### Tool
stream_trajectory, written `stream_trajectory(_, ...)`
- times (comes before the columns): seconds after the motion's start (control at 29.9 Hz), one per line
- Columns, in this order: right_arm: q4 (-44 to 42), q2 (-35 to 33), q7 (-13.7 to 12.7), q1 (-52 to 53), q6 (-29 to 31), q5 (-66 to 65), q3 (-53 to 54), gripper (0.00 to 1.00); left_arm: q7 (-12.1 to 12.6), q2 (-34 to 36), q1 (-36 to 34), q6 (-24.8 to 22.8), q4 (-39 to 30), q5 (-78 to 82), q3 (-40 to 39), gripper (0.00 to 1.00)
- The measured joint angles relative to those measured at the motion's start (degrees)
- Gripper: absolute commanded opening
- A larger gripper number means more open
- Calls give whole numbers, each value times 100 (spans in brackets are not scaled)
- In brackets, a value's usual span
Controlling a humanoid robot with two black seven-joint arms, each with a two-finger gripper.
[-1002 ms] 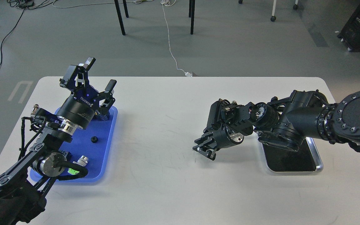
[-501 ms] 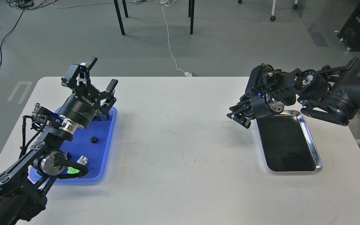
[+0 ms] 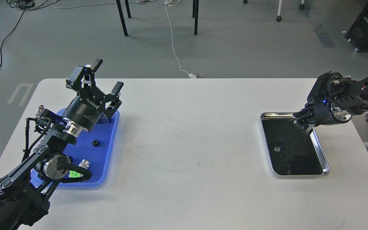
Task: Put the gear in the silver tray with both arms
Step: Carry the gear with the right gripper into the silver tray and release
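Swung clear across the table's right half, the right gripper now hangs over the far right corner of the silver tray, where a second ago it hovered near the table's middle; its dark fingers are too small and end-on to tell whether they stand apart or together. The tray lies by the right edge of the white table, and its mirror floor shows a small pale speck with dark marks near the centre, though whether that is a gear or a reflection of the arm cannot be told.

At the left edge, the left gripper has barely shifted: it stands raised over the far end of the blue tray, fingers spread wide and empty. A small black gear lies on the blue floor just in front of and below it, beside a silver cylindrical part nearer the front edge.

By the look of things, the right arm is pulling back from the tray, and the next step falls to the left arm: dropping its open fingers onto the black gear, then carrying it toward the centre for a handover.

Room is generous. The whole middle of the table lies bare between the two trays, well apart from either rim. The blue tray's raised lip and the silver part stand clear of the black gear.
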Motion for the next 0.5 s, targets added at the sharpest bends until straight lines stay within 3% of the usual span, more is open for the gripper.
stream_trajectory(0.5, -463, 355, 1, -521, -1, 21, 10, 23, -1, -2, 7, -2, 0, 0, 2, 98)
